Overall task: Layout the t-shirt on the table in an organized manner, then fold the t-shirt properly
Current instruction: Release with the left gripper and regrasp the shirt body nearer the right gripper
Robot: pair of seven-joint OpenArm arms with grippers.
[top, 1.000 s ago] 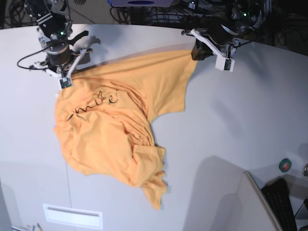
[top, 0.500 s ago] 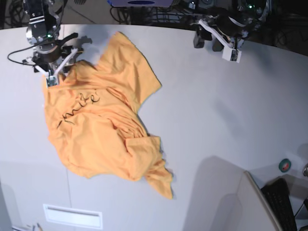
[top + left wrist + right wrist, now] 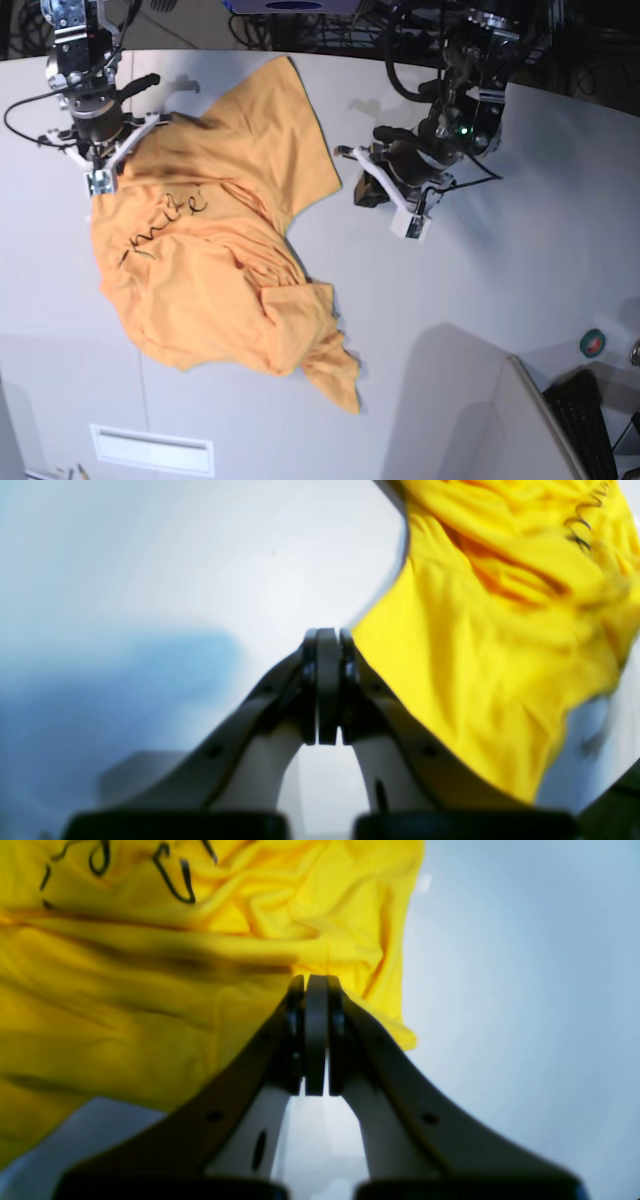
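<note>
The light orange t-shirt (image 3: 210,260) lies crumpled on the white table (image 3: 480,300), left of centre, with its black lettering (image 3: 160,225) facing up. My right gripper (image 3: 98,178) stands at the shirt's upper left corner. In the right wrist view this gripper (image 3: 316,977) is shut and creases of the shirt (image 3: 150,990) run into its tips. My left gripper (image 3: 360,190) hovers just right of the sleeve edge. In the left wrist view its jaws (image 3: 327,630) are shut on nothing, with the shirt (image 3: 475,655) lying beside them.
A green tape roll (image 3: 592,343) and a black keyboard (image 3: 590,420) sit at the lower right, next to a slanted white panel (image 3: 520,420). A white label rectangle (image 3: 150,448) lies near the front edge. Cables run behind the table's far edge.
The left gripper let go of the stretched shirt, whose right side dropped onto the table. That arm swung down next to the sleeve. The left gripper opened and shut again.
</note>
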